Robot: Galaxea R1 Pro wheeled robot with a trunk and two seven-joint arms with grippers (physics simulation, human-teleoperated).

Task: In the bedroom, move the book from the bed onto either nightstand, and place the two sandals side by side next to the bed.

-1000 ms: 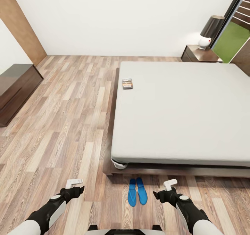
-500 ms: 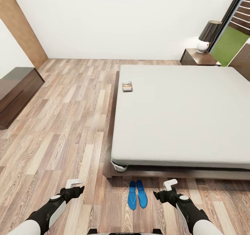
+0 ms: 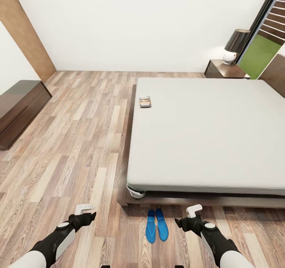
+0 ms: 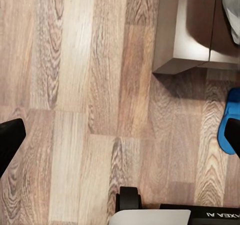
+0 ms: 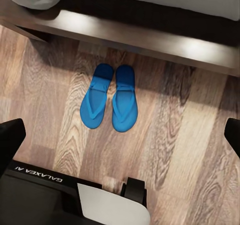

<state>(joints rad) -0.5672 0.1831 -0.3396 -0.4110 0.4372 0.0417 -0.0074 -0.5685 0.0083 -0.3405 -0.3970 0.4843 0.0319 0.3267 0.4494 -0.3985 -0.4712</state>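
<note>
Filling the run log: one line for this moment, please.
sandals: side by side on floor at bed foot | book: on bed | left gripper: open, empty | right gripper: open, empty

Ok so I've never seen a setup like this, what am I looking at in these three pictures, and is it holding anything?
It's a simulated two-armed robot in a bedroom. The big picture is from a camera on its head: the left claw and right claw are both open and empty. On the bed lies a small book; a nightstand with a lamp stands at the far corner. The other two come from cameras at each wrist, looking down at the wooden floor, where two blue sandals lie side by side at the bed's foot.
</note>
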